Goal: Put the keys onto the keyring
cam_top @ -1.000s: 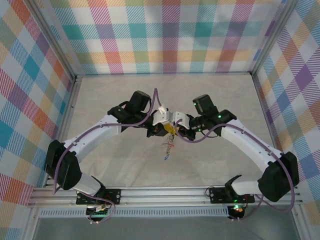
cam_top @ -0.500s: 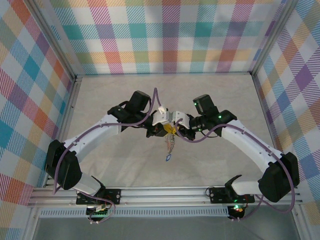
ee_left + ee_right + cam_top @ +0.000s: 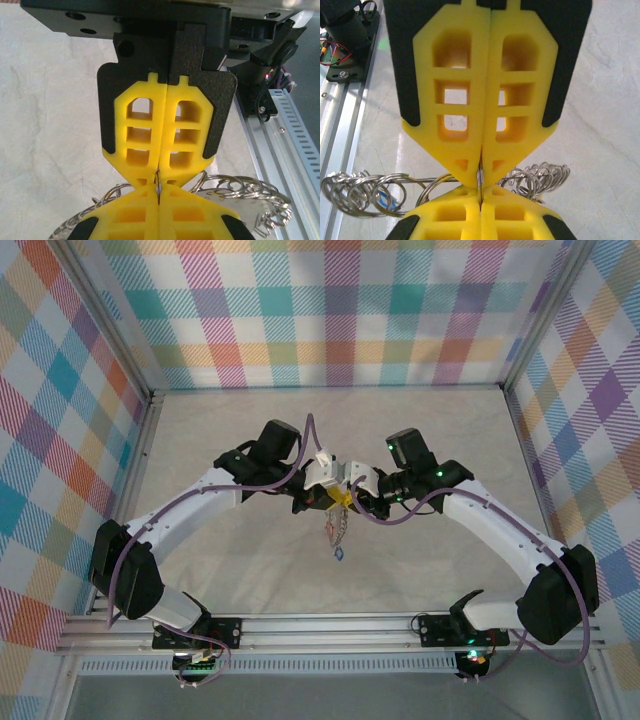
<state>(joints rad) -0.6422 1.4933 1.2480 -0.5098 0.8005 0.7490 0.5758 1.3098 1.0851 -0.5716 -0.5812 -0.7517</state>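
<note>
At the left gripper (image 3: 158,195), jaws clenched flat together, yellow pads seam to seam, pinching the thin wire of the keyring (image 3: 240,182) right at the tips. Same at the right gripper (image 3: 160,170): jaws pressed shut on that same wire, facing the left one nose to nose, tips touching or very nearly so. Seen from the right wrist, the same two yellow noses meeting, with a straight run of silver wire passing crosswise just behind the pinch. Bunched on either side of the tips, loops of wire and fine chain. Among the loops toward the metal rail (image 3: 340,125), a blue tag (image 3: 385,200), its key too hidden to make out. From above, both grippers held over the middle of the table (image 3: 230,570), joined at one yellow spot, arms bowing out to either side. Hanging straight beneath that spot, the keyring with its chain and the keys (image 3: 334,536), the blue tag lowest. Impossible to tell whether that tag touches the tabletop. Farther out, plaid walls (image 3: 330,310) on three sides.
</note>
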